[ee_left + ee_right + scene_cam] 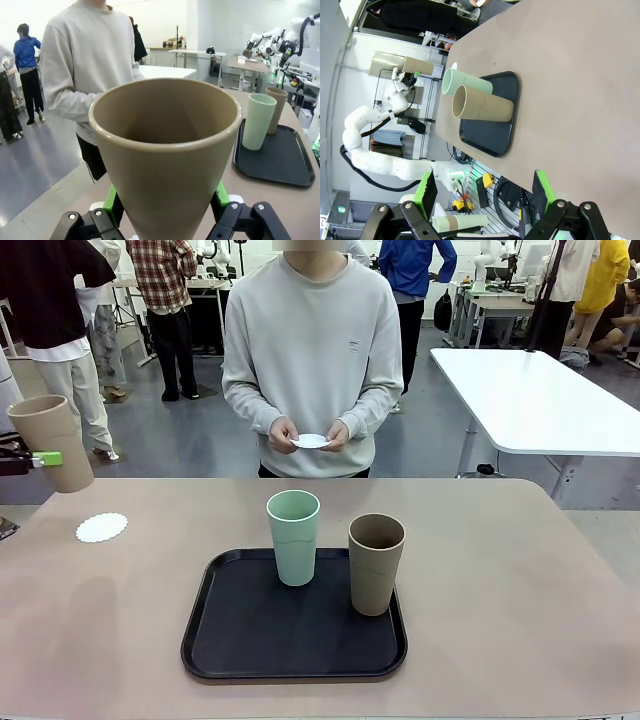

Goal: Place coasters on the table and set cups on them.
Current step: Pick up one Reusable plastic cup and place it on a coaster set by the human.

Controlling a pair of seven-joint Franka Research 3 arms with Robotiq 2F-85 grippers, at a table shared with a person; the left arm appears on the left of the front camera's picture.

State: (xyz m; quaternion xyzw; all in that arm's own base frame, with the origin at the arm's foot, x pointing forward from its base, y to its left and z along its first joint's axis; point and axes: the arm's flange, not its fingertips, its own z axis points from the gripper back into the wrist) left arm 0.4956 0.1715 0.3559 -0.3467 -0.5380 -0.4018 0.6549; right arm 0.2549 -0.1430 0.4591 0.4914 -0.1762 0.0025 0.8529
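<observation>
My left gripper (167, 200) is clamped on a tan cup (52, 440), green pads pinching its lower wall from both sides. That cup is upright, mouth up, and lifted clear of the table (520, 590) at its left edge. One coaster (102, 528) lies flat on the table's left part, just below and right of the held cup in the front view; cup and coaster are apart, not touching, and nothing stands on the coaster.

The black tray (240, 640) sits mid-table near my side. The mint cup (294, 537) stands upright on the tray's far middle. The other tan cup (376, 563) stands upright to its right, close beside it with a small gap between them. Both are empty as far as I can see into them.

The person (312, 350) at the far side holds a second coaster (311, 441) at waist height between both hands, off the table.

My right gripper (485, 187) has its fingers spread wide with nothing between them. It hangs off the table's right side and looks across the tabletop at the tray
</observation>
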